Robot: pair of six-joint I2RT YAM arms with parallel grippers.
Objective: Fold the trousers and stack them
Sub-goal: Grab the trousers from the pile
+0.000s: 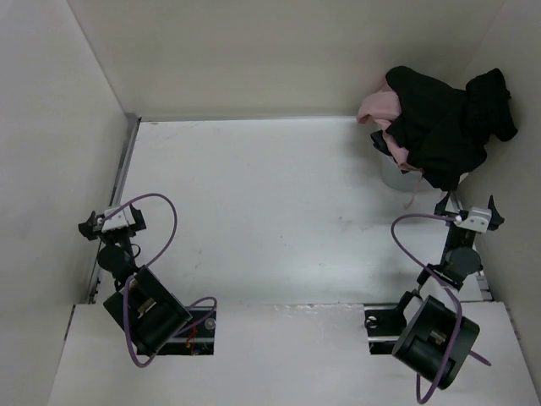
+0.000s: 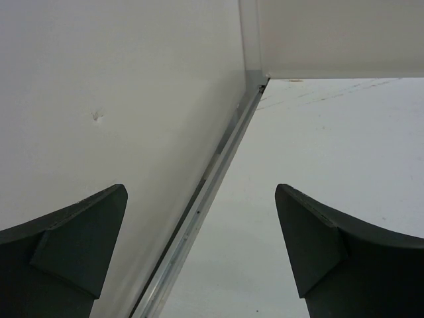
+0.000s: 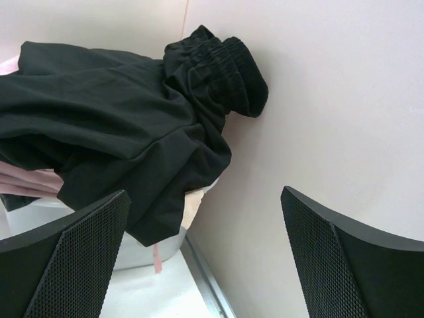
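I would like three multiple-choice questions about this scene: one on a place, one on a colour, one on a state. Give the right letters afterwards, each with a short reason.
1. Where are the black trousers?
A. Spread flat in the middle of the table
B. Heaped on a pale tub in the far right corner
C. Hanging from the left arm

2. What colour is the garment lying under them?
A. Pink
B. Green
C. Yellow

3. How do the jaws of the right gripper stand?
A. Shut on the trousers
B. Open, holding nothing
C. Shut on a cable

Answers:
1 B, since the top view shows the heap in that corner.
2 A, since pink cloth shows beneath the black.
3 B, since the right wrist view shows a wide gap and the cloth lies beyond it.
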